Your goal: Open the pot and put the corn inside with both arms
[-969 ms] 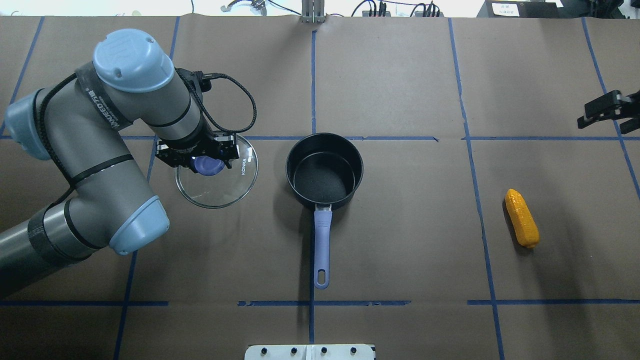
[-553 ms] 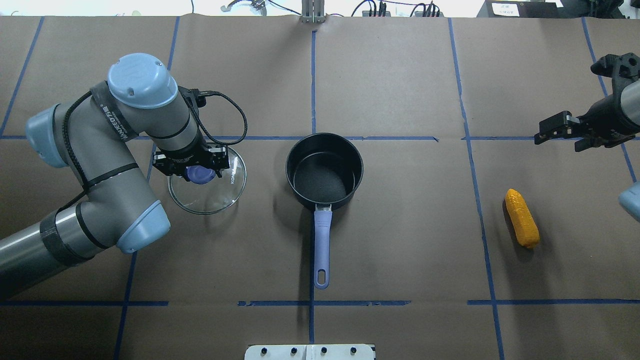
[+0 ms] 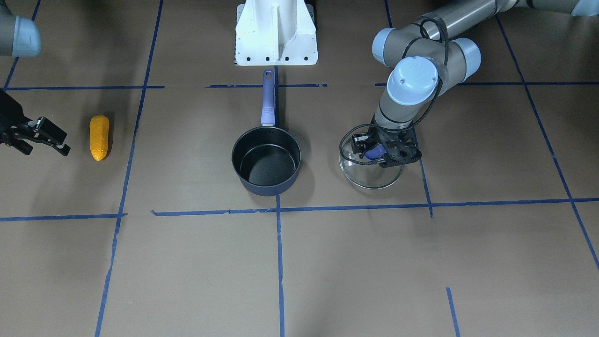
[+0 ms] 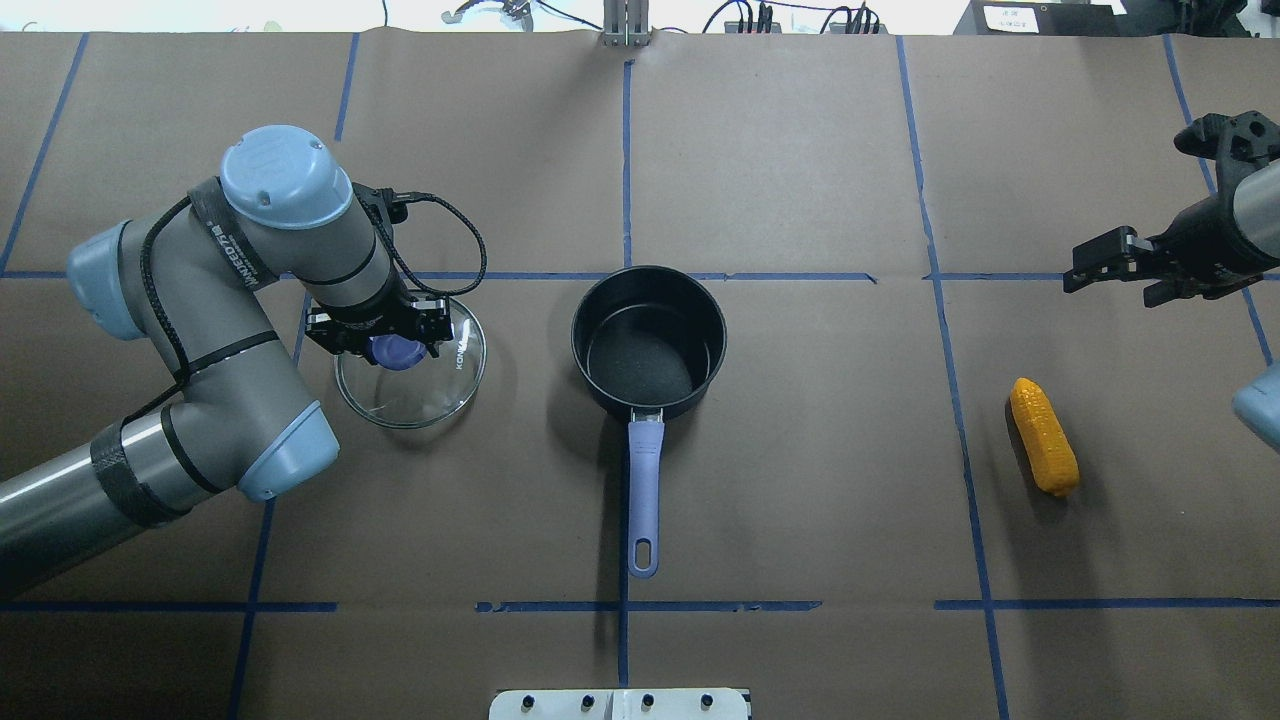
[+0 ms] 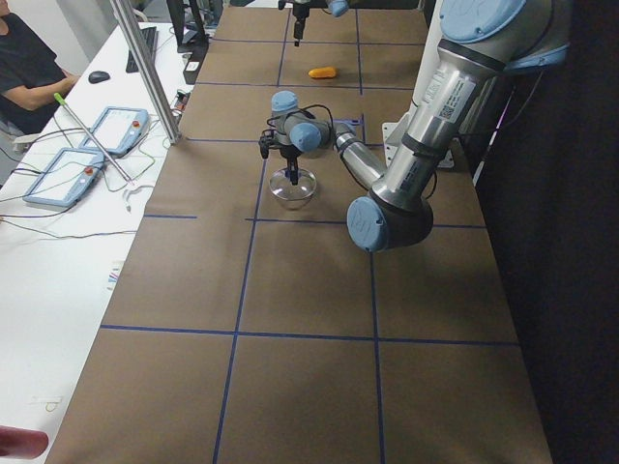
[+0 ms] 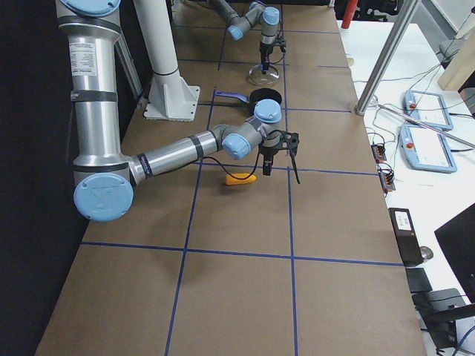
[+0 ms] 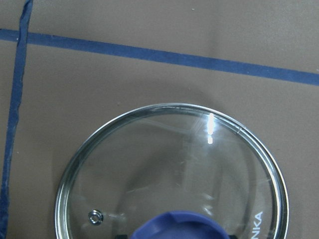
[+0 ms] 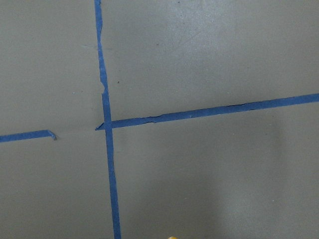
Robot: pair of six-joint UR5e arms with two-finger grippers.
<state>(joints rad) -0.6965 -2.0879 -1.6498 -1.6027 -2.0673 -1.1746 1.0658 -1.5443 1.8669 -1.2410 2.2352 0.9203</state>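
Observation:
The pot stands open and empty at mid-table, its purple handle toward the robot; it also shows in the front view. The corn lies on the paper far to the pot's right in the top view, but to its left in the front view. My left gripper is shut on the purple knob of the glass lid, which sits low at the table left of the pot, apart from it. My right gripper is open and empty, above the table beyond the corn.
Brown paper with blue tape lines covers the table. The white pedestal base stands behind the pot handle. The left arm's elbow hangs over the near left area. Tablets and cables lie on the side bench.
My left gripper carried the lid left and down, away from the pot. My right gripper came in from the right edge toward the corn.

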